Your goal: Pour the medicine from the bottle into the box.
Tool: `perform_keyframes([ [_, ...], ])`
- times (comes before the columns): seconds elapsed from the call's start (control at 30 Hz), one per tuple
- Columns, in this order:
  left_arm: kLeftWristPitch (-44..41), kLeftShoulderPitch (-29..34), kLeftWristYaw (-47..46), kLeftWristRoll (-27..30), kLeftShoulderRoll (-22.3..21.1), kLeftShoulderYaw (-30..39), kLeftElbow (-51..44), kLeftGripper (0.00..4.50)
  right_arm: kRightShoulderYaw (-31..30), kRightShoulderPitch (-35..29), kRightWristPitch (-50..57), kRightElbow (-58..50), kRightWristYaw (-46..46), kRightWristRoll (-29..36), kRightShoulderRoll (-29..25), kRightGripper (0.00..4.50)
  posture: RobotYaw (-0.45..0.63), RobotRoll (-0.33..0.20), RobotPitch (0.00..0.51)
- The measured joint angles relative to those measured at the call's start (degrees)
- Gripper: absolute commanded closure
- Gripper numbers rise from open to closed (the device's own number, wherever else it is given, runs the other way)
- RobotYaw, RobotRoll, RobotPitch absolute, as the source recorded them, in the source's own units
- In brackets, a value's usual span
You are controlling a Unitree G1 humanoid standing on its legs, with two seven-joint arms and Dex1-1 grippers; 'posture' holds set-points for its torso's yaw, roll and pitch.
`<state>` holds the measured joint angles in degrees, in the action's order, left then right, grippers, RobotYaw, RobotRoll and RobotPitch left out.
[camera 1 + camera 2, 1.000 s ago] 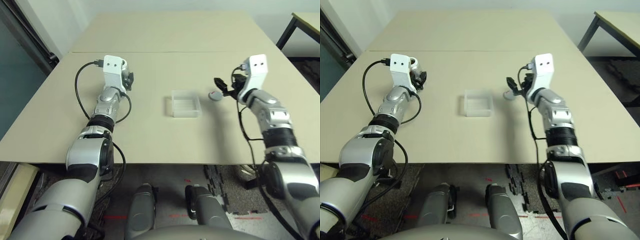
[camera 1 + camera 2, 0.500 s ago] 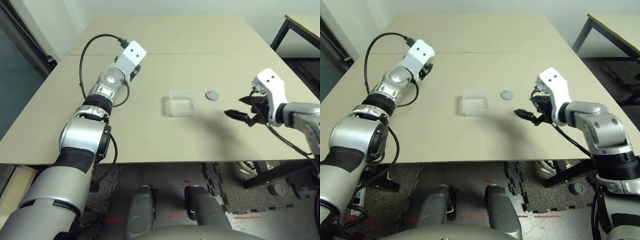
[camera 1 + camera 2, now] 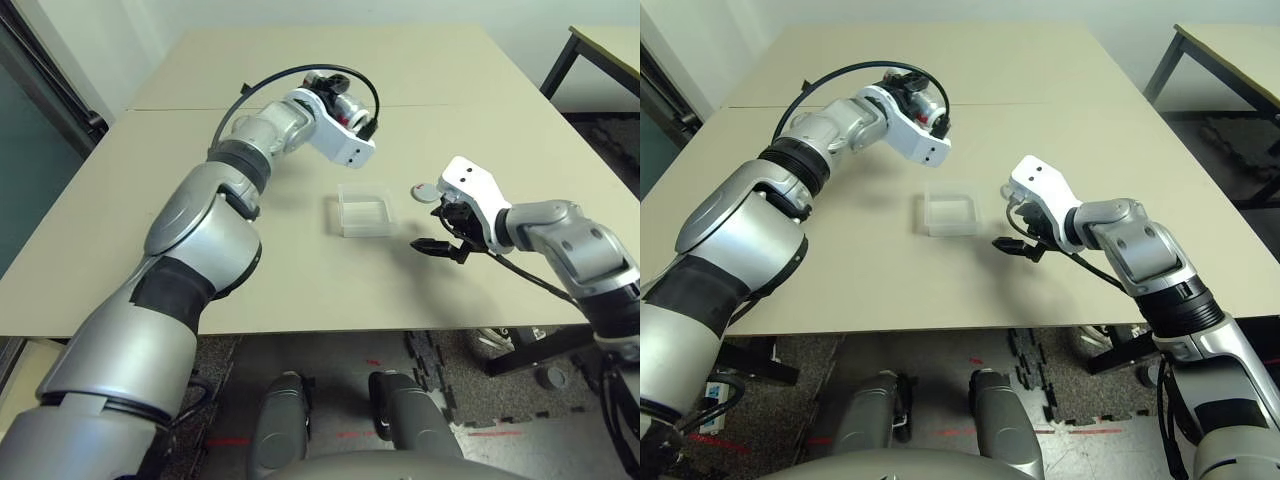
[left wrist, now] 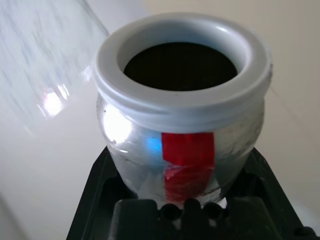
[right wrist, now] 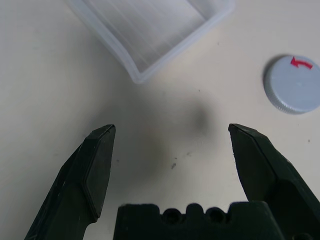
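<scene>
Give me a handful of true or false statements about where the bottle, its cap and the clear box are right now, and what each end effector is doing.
1. The left end effector is shut on the bottle. True.
2. The bottle has its cap screwed on. False: its mouth is open, and the cap lies on the table beside the box.
3. The right end effector is open and holds nothing. True.
4. The box is held in the right end effector. False: it rests on the table, apart from both end effectors.
5. The cap bears a red arrow. True.
</scene>
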<state>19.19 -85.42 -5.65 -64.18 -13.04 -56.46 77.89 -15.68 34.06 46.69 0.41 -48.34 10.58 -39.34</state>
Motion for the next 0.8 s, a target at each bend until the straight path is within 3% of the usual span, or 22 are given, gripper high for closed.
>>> perform_keyframes([
  [0.2,0.70,-0.02,-5.02,-6.40,2.02,-6.39,0.18,1.96,0.01,1.19,-0.87,1.77,0.07,-1.08,1.92,0.00,-0.10,0.000,0.061],
  [0.5,0.63,0.28,-2.66,-4.22,3.03,-3.54,1.52,1.96,0.05,1.20,-0.90,2.05,0.09,-1.68,2.55,0.00,-0.09,0.000,0.070],
  [0.6,0.95,1.92,3.29,4.73,2.89,6.18,1.51,1.96,0.09,1.25,-1.00,2.44,0.07,-1.74,2.92,0.00,-0.08,0.000,0.072],
  [0.8,-3.93,7.45,16.66,28.93,2.59,31.96,1.12,1.96,0.30,1.71,-1.66,3.48,-0.01,-1.75,3.46,0.00,-0.06,0.000,0.078],
])
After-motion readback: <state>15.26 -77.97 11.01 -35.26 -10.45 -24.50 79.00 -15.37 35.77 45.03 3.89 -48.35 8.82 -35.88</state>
